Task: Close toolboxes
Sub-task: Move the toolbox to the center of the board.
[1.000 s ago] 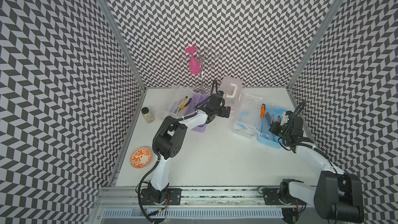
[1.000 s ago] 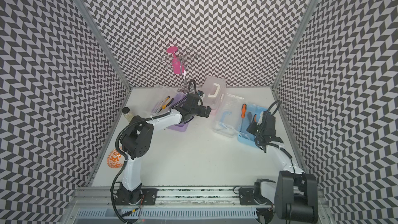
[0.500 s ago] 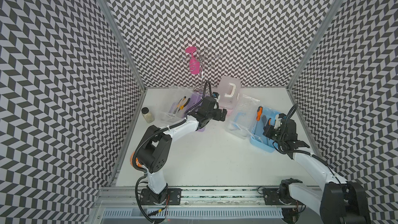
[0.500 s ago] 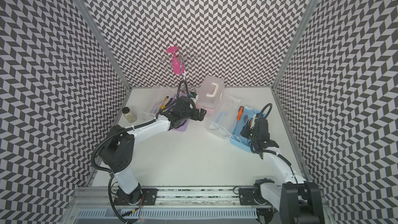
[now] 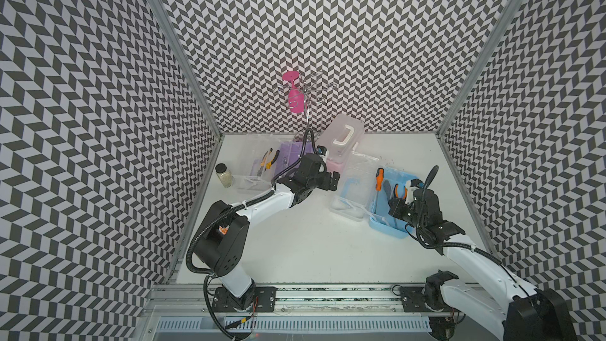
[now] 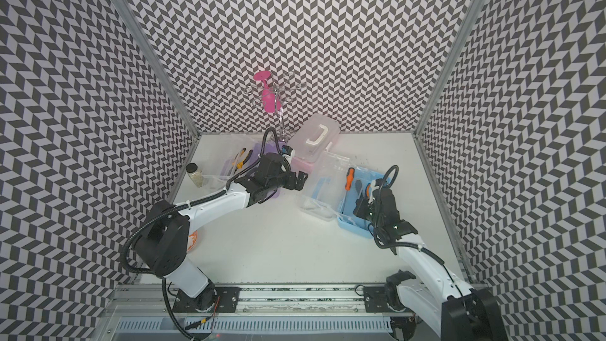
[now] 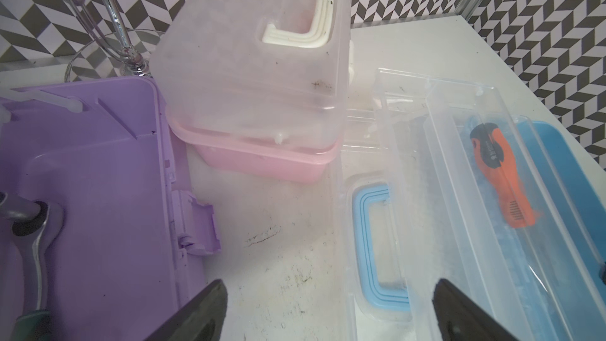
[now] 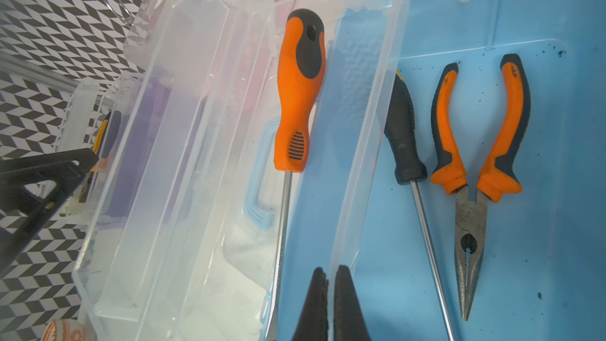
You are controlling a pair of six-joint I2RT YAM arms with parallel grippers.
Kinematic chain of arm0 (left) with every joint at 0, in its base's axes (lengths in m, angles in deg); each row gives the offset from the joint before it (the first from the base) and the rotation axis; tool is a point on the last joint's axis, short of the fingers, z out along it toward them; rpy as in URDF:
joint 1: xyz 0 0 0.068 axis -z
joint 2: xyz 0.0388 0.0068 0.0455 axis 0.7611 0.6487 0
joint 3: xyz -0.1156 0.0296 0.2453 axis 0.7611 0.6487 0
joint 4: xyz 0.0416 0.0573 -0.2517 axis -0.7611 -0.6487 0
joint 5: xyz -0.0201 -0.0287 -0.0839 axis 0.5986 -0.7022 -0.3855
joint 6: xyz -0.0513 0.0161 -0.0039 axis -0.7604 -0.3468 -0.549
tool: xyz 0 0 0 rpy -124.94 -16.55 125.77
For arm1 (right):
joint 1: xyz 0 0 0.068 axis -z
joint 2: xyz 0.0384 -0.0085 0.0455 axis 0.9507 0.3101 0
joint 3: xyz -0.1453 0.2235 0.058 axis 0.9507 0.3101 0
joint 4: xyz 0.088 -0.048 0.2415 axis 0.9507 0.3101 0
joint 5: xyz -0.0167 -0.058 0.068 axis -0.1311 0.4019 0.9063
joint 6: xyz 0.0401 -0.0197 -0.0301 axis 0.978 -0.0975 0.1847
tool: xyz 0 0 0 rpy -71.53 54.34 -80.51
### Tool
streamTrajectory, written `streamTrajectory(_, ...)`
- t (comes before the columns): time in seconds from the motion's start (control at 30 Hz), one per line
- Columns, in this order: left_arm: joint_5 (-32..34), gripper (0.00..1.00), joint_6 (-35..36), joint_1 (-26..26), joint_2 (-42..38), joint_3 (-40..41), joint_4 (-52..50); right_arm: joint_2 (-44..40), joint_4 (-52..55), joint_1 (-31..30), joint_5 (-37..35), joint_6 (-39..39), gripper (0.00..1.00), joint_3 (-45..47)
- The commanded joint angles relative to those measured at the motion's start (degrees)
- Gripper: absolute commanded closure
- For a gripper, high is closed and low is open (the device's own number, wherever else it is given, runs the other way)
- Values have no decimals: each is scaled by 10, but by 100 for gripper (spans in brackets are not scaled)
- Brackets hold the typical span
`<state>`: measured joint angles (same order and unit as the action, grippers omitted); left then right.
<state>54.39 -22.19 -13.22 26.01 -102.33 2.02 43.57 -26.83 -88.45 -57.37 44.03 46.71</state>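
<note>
Three toolboxes [image 5: 288,155] [image 5: 335,166] [image 5: 389,233], two screwdrivers [image 8: 300,93] [image 8: 405,132], two pliers [image 8: 478,145] [image 5: 267,163], one jar [image 5: 224,175], one pink glass [image 5: 294,95]

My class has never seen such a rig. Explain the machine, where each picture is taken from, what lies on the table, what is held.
A robot's left arm and right arm stand at a table. Two pictures look down from above; two come from wrist cameras. On the table: a purple toolbox and a light blue toolbox, both open, a pink toolbox with lid down, a jar. The left jaws are open, empty; the right jaws pinch a clear wall of the blue box.
</note>
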Motion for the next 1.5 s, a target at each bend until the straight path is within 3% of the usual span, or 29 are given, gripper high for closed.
streamTrajectory(0.0, -5, 1, -10, 0, -32, 16, 11, 4, 109, -41, 44, -11, 99, 32)
streamTrajectory(0.23, -23, 1, -21, 0, -69, 48, 17, 2, 107, -95, 35, -10, 99, 33)
streamTrajectory(0.67, -29, 1, -72, 0, -190, 167, 29, 53, 46, -128, 60, 3, 97, -8)
streamTrajectory(0.9, -37, 1, -108, 0, -269, 231, 78, 58, 40, -129, 40, 11, 71, -48)
streamTrajectory(1.17, -37, 1, -126, 0, -288, 275, 140, 54, 42, -128, 17, -9, 37, -100)
streamTrajectory(1.3, -48, 1, -130, 0, -278, 279, 159, 47, 50, -123, -54, -19, 26, -117)
streamTrajectory(1.47, -62, 1, -133, 0, -264, 279, 180, 47, 68, -103, -145, -37, 4, -138)
